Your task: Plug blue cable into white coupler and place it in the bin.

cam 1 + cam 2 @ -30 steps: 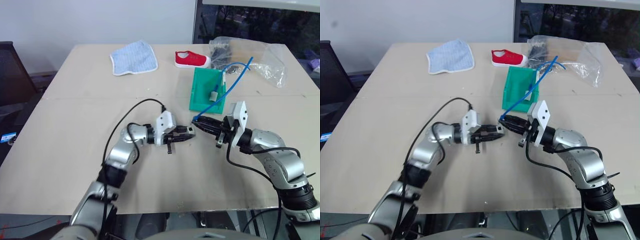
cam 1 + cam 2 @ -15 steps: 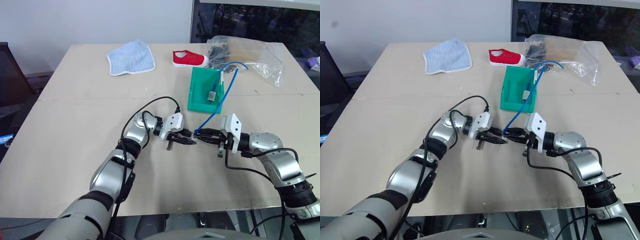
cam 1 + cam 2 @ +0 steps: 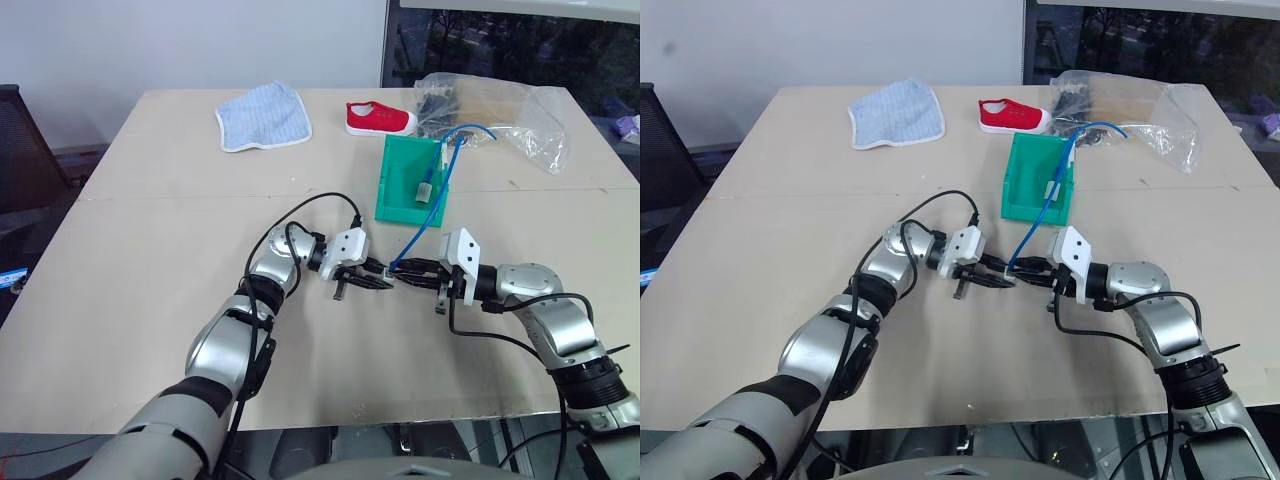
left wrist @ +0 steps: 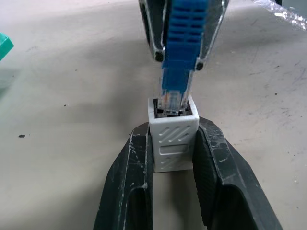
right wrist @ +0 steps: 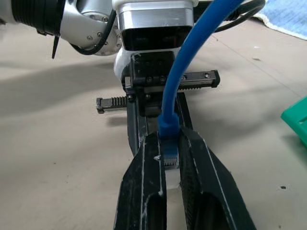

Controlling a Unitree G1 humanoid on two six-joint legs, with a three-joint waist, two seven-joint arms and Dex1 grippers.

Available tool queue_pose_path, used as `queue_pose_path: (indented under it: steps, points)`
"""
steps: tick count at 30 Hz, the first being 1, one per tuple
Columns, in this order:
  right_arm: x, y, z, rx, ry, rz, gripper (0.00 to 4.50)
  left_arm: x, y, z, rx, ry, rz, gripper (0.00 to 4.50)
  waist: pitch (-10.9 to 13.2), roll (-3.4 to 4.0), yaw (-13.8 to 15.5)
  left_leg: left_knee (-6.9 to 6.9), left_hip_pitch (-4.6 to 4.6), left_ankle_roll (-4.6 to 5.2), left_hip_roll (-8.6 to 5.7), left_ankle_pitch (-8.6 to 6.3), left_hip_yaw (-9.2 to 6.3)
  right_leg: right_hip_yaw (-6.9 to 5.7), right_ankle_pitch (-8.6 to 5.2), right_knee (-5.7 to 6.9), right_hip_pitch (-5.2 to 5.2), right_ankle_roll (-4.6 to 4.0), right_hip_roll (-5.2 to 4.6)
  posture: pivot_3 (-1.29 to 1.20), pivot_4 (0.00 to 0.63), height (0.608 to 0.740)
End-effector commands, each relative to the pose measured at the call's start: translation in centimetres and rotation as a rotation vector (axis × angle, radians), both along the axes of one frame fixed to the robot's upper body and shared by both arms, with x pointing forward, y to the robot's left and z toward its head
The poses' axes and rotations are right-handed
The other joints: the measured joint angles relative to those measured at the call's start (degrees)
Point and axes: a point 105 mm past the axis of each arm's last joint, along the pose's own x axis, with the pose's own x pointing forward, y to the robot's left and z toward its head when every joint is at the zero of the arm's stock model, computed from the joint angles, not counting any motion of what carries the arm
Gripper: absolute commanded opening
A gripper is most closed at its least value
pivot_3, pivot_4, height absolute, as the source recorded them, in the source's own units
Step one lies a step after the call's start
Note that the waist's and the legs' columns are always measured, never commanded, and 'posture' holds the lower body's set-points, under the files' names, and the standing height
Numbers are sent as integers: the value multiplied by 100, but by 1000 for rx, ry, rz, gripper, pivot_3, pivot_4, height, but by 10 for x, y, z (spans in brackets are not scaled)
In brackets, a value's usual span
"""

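In the left wrist view my left gripper [image 4: 173, 132] is shut on the white coupler [image 4: 173, 143], a tiny ribbed cube with its socket facing away from the wrist. The clear plug of the blue cable [image 4: 183, 52] sits in the mouth of that socket. My right gripper [image 5: 168, 139] is shut on the cable's blue boot, just behind the plug. The two grippers meet tip to tip, low over the middle of the table, left gripper [image 3: 378, 282] and right gripper [image 3: 402, 272]. From there the cable arcs up and back over the teal-green bin [image 3: 398, 185].
A greyish connector block [image 3: 426, 190] lies inside the bin. Behind it are a red shoe [image 3: 381, 118], a blue-and-white cloth [image 3: 265, 115] and a clear plastic bag [image 3: 525, 115]. The wooden table's [image 3: 150, 280] front edge runs close below both arms.
Over the second both grippers sank a little toward the table and the left arm's elbow swung in. Only the cable's raised part has visibly moved in the last half second, a little to the left.
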Motion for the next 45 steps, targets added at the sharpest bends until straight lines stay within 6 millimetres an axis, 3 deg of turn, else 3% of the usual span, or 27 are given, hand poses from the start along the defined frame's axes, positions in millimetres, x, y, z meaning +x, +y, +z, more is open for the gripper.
queue_pose_path:
  steps: [1,6,13,17,22,24,28,34,38,42,43,45]
  points:
    - [-1,1,-11,-41,22,20,0,-2,-2,-5,28,-3,-15,540,0,0,0,0,1,0,0,0,0,0,0,2,0,0,0,0,150,740]
    - [-3,5,-26,-75,49,41,0,-2,-2,-5,26,-1,-14,540,-4,-3,-1,0,9,0,0,0,-2,-1,0,4,7,0,1,0,150,740]
    - [-5,1,-78,-173,248,19,0,-3,-4,-7,22,7,-17,540,-38,-32,-22,0,27,0,1,0,-3,-1,0,10,16,-1,2,0,150,740]
    - [-9,-8,-99,-224,327,16,0,-3,-5,-7,18,9,-16,540,-55,-40,-28,-10,105,1,5,-1,-5,-2,-3,0,94,-4,6,0,150,740]
    - [-12,-26,-118,-306,373,18,0,-3,-7,-8,17,10,-11,540,-115,-42,-28,-12,115,1,6,-1,-7,-1,-3,1,101,-4,7,0,150,740]
    - [-4,-17,-102,-218,322,8,0,-3,-7,-8,15,9,-8,540,-123,-40,-26,-12,115,1,6,-1,-8,-2,-3,1,102,-4,7,0,150,740]
    - [13,3,-42,24,211,14,0,-2,-7,-8,12,7,0,540,-119,-39,-23,-12,109,1,6,-1,-10,-2,-2,2,99,-5,7,0,150,740]
    - [17,9,9,106,118,53,0,1,-5,-9,9,35,41,540,-91,-25,-21,-10,92,1,6,-1,-9,1,-2,2,83,-4,5,0,150,740]
    - [21,6,21,103,120,31,0,11,-5,0,-45,59,123,2403,-72,-15,-14,-10,76,1,4,-1,-9,-2,-1,-2,70,-3,4,0,150,740]
    - [32,-5,43,166,180,-16,0,25,-1,33,-206,21,283,4247,-68,-14,-17,-3,7,0,6,0,-14,-5,0,7,5,-2,1,0,150,740]
    - [36,-9,49,185,195,-32,0,24,3,43,-247,18,315,4453,-65,-13,-18,-4,-6,0,9,0,-13,-3,0,8,-10,-2,-1,0,150,740]
    - [46,-17,61,208,212,-64,0,18,10,65,-326,9,395,4453,-51,-3,-42,-6,-12,-1,18,0,-11,1,0,5,-18,-2,-4,0,150,740]
